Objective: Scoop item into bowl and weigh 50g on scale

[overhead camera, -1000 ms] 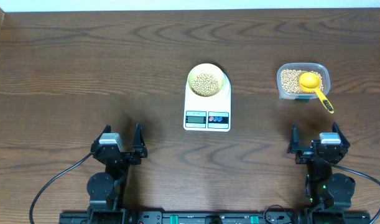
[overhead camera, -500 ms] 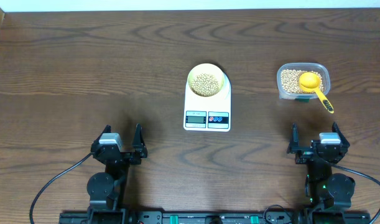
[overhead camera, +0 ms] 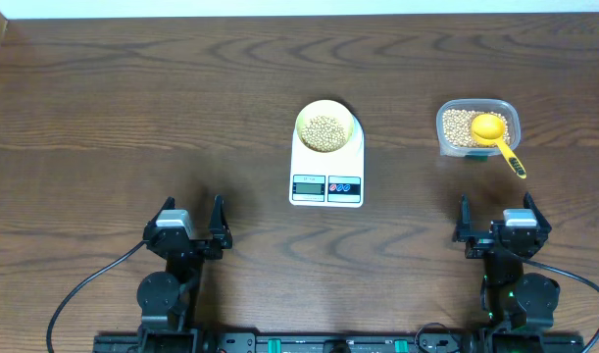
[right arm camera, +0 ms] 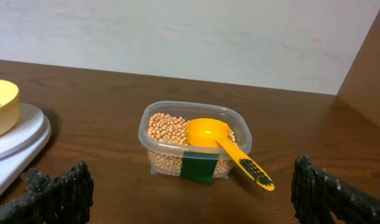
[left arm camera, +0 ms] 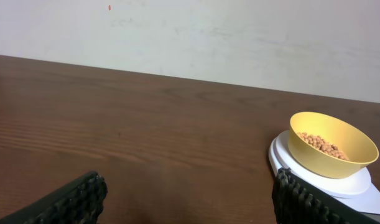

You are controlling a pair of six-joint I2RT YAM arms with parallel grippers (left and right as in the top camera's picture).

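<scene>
Bowl [overhead camera: 302, 123] is sitting on scale [overhead camera: 314, 167] mid-desk [overhead camera: 132, 118], holding a layer of beans [overhead camera: 325, 132]. Tub [overhead camera: 441, 137] off to the right is holding more beans, scoop [overhead camera: 489, 126] lying in it, handle sticking out over the near rim. Left tool [overhead camera: 192, 208] and right tool [overhead camera: 496, 208] are idling at the near edge, fingers apart, gripping nothing

The table [overhead camera: 103, 118] is dark grained wood with a low sheen. The scale [overhead camera: 325, 167] is smooth white plastic, the bowl [left arm camera: 320, 152] glossy yellow, and the tub [right arm camera: 153, 149] at two o'clock clear plastic.
</scene>
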